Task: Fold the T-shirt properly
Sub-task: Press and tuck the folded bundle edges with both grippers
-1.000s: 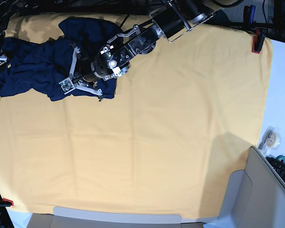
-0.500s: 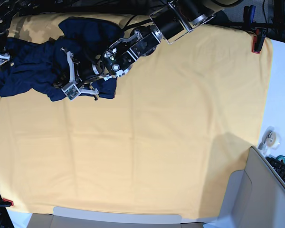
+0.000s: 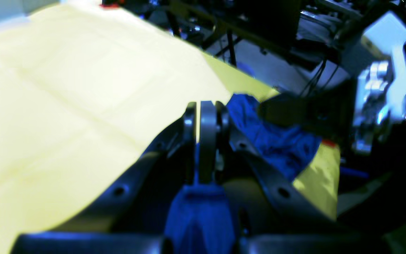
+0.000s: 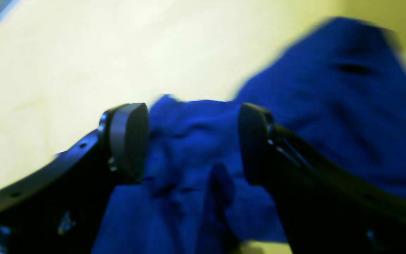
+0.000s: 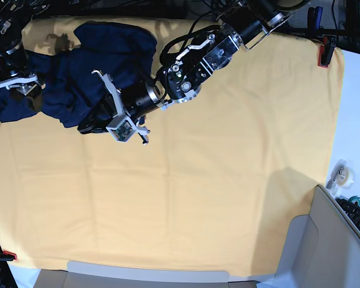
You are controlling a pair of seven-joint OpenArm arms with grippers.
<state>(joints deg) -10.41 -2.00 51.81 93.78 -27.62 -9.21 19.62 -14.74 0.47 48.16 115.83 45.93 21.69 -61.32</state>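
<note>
base view, far left: your right gripper (image 5: 12, 84) hangs at the left edge of the t-shirt (image 5: 66, 84), and its wrist camera shows the jaws spread wide over blue folds, nothing caught between them. the shirt is a crumpled navy heap in the upper-left corner of the yellow cloth (image 5: 228, 180), nowhere near flat, so nothing is folded yet; spreading it out and every fold are left, by my reckoning. moving right, your left gripper (image 5: 99, 127) is at the heap's lower edge, fingers pressed together on nothing. against the earlier frames, that arm has swung up and outward, leaving the shirt's near edge in place, and the heap has not shifted.
</note>
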